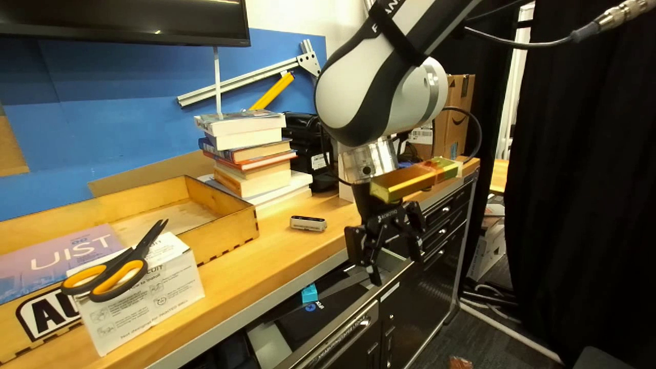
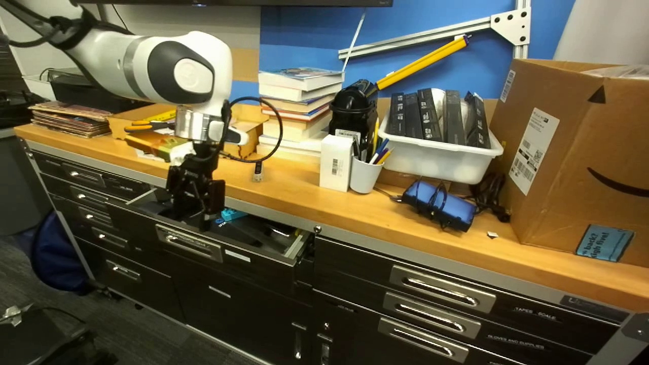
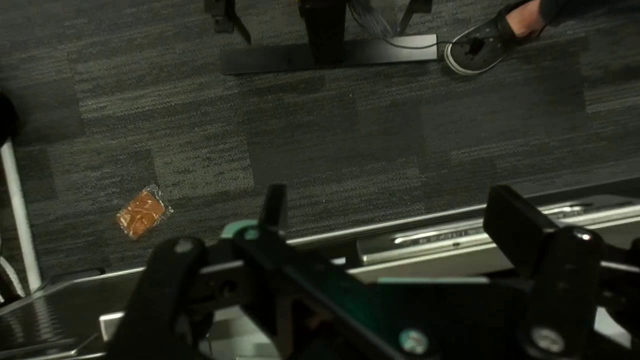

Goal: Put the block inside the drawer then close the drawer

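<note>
The light-blue block [image 1: 309, 293] lies inside the open drawer, on a dark case among tools; it also shows in an exterior view [image 2: 232, 214]. The drawer [image 2: 253, 261] is pulled partly out under the bench top, and its front rim also shows in an exterior view [image 1: 353, 307]. My gripper [image 1: 395, 265] is empty and points down over the drawer's front edge, apart from the block; it also appears in an exterior view [image 2: 195, 215]. In the wrist view my gripper [image 3: 392, 202] has its fingers wide apart, with the drawer's handle [image 3: 425, 242] below. The block is not visible there.
The wooden bench top [image 2: 284, 197] overhangs the drawer. On it stand stacked books [image 1: 251, 154], a wooden tray [image 1: 220, 205], yellow-handled scissors [image 1: 118, 266] on a white box [image 1: 148, 302], and a small grey object [image 1: 307, 223]. A cardboard box [image 2: 568, 167] stands at one end.
</note>
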`<state>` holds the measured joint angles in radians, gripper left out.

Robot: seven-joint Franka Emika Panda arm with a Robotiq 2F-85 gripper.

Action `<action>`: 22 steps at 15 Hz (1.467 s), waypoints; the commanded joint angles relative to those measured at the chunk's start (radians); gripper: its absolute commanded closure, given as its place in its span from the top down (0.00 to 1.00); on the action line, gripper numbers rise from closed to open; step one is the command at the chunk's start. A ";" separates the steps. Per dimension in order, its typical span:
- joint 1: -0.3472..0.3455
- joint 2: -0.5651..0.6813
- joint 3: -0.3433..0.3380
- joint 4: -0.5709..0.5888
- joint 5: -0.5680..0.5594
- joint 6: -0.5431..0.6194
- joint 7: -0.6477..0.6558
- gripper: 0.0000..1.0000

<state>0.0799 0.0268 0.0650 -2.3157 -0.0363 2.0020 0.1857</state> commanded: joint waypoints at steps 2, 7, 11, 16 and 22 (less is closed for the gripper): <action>0.007 -0.005 0.015 -0.038 0.002 0.011 0.019 1.00; 0.008 0.048 0.016 0.014 0.013 -0.040 -0.032 1.00; 0.007 0.150 0.019 0.072 0.021 -0.072 -0.142 1.00; 0.009 0.289 0.017 0.129 0.023 0.090 -0.155 1.00; -0.001 0.357 0.025 0.130 0.135 0.396 -0.123 1.00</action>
<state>0.0841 0.3483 0.0793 -2.2099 0.0346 2.2656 0.0395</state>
